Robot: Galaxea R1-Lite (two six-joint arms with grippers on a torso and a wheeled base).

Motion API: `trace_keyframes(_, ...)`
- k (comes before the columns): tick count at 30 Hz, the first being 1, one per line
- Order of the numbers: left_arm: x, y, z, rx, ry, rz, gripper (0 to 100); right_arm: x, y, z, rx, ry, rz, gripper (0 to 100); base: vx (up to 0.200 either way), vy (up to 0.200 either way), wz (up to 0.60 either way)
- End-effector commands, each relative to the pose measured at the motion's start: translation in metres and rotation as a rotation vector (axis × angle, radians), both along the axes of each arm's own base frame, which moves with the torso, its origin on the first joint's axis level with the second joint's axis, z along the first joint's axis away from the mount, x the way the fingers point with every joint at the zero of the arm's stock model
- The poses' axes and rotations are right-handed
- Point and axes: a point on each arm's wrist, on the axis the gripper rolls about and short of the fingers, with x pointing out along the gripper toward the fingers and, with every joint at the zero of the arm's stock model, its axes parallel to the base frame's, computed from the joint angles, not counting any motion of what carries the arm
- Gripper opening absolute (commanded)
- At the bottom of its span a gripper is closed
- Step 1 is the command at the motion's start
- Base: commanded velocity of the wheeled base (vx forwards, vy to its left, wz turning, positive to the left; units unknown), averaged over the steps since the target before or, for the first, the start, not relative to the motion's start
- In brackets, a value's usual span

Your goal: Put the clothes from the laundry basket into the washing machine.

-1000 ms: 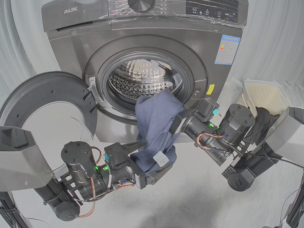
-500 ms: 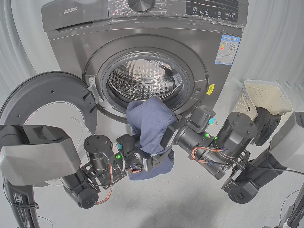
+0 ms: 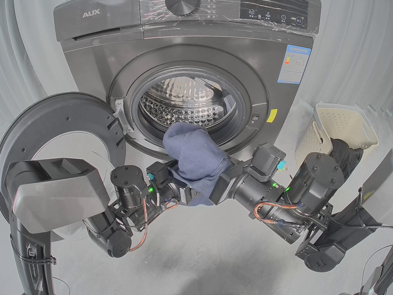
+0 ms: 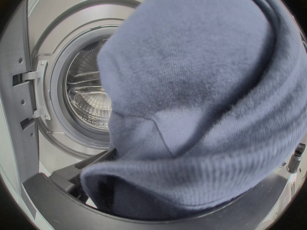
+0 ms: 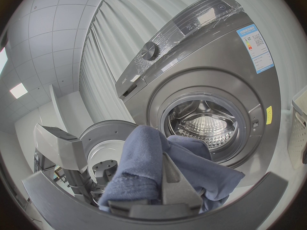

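1. The blue sweatshirt [image 3: 194, 152] hung bunched in front of the washing machine [image 3: 184, 46], at the low near lip of the opening. Its top edge overlapped the mouth of the drum [image 3: 184, 99], and most of the cloth was outside, over both arms' ends.
2. The right gripper [image 5: 166, 176] came in from the right and was clamped on a fold of the sweatshirt. One grey finger showed amid the fabric, with the other buried under it.
3. The left gripper [image 3: 182, 194] came in from the left, under the low end of the sweatshirt and touching it. Cloth was draped over it, but it was wide open and not gripping anything.
4. The round door [image 3: 61, 119] was swung wide open to the left on its hinge, beside the left arm.
5. The laundry basket [image 3: 311, 138], cream with a perforated wall, was right of the machine and tilted. Dark clothes [image 3: 346, 158] spilled over its near rim, partly behind the right arm.
6. The control panel was under plastic wrap, with a dial [image 3: 181, 0] at top centre and a blue label [image 3: 294, 64] at upper right.
7. A pale curtain [image 3: 356, 41] hung behind, over a grey floor [image 3: 229, 259].
8. In the left wrist view the sweatshirt blocked most of the drum, leaving a sliver of it on one side.
9. The drum's lower inside was hidden behind the cloth, so what lay in it was unclear.
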Motion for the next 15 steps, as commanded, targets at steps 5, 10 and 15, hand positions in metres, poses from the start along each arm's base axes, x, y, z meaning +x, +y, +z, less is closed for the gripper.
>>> trace_keyframes(5, 0.008, -0.007, 0.01, -0.03, -0.049, -0.003, 100, -0.004, 0.002, -0.004, -0.011, 0.011, 0.013, 0, 0.0, 0.0, 0.0)
trace_keyframes(10, 0.015, -0.007, 0.018, -0.051, -0.08, 0.012, 100, -0.004, 0.0, -0.007, -0.017, 0.022, 0.011, 0, 0.0, 0.0, 0.0)
trace_keyframes(15, 0.016, -0.008, 0.02, -0.058, -0.087, 0.017, 0, -0.005, 0.0, -0.008, -0.02, 0.028, 0.005, 0, 0.0, 0.0, 0.0)
